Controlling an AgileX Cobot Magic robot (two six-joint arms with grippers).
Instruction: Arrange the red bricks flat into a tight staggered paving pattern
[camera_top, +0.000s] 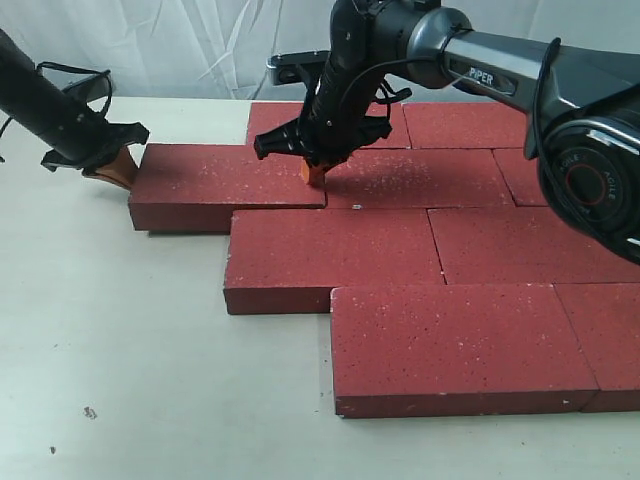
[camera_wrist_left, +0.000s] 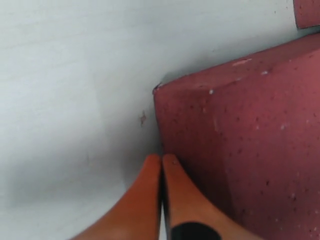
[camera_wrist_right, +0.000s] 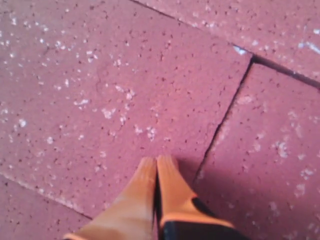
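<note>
Pushing looks to be the step in hand: the left gripper (camera_top: 118, 172), its orange fingers pressed together on nothing, sits against the outer end face of the end brick (camera_top: 225, 185), close to that face's far corner and low by the table (camera_top: 110, 340); the right gripper (camera_top: 315, 172), likewise pressed together and empty, rests its tips on top of the same brick, just beside the seam (camera_wrist_right: 225, 115) with its neighbour; the red bricks (camera_top: 400, 250) lie flat in staggered rows beyond, beside and nearer than the end brick. As I judge it, a shove from so near the corner may swing the end brick instead of sliding it, wedging the seam open; downward pressure from the right tips adds drag, so the left fingers could skid off the grainy face; too hard a push could shunt the neighbour out of its row.
</note>
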